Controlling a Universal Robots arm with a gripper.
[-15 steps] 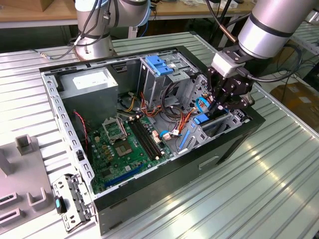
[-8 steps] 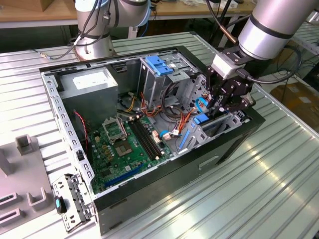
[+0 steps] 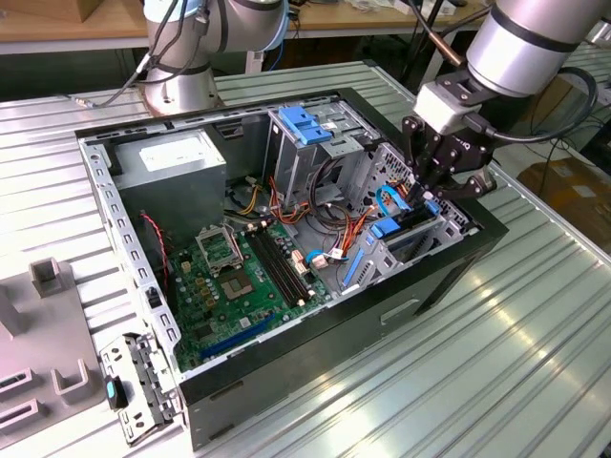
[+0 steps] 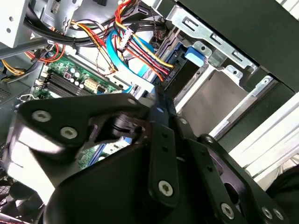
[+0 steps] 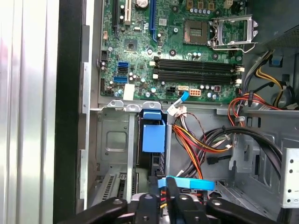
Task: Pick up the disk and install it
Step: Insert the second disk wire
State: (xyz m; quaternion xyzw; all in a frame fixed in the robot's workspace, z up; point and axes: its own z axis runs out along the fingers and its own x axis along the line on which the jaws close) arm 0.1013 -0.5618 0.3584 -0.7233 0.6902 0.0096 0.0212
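The disk (image 3: pixel 393 227) stands on edge in the drive bay at the front corner of the open computer case (image 3: pixel 449 262), on the exterior view's right. Its blue side rails show at both ends. In the second wrist view the disk (image 4: pixel 174 70) shows its dark underside and a blue rail end. In the first wrist view a blue rail tab of the disk (image 5: pixel 153 136) tops the dark slot. My gripper (image 3: pixel 427 191) hangs right over the bay with its fingers slightly apart, the tips at the disk's upper edge. It also shows in both wrist views (image 4: pixel 161 100) (image 5: pixel 172 187).
Red, yellow and blue cables (image 3: pixel 344 224) crowd the space beside the bay. An upright metal cage with a blue handle (image 3: pixel 304 124) and a grey power supply box (image 3: pixel 177 162) stand behind. The motherboard (image 3: pixel 239 277) lies on the case floor. A grey fixture (image 3: pixel 48 334) sits at the left.
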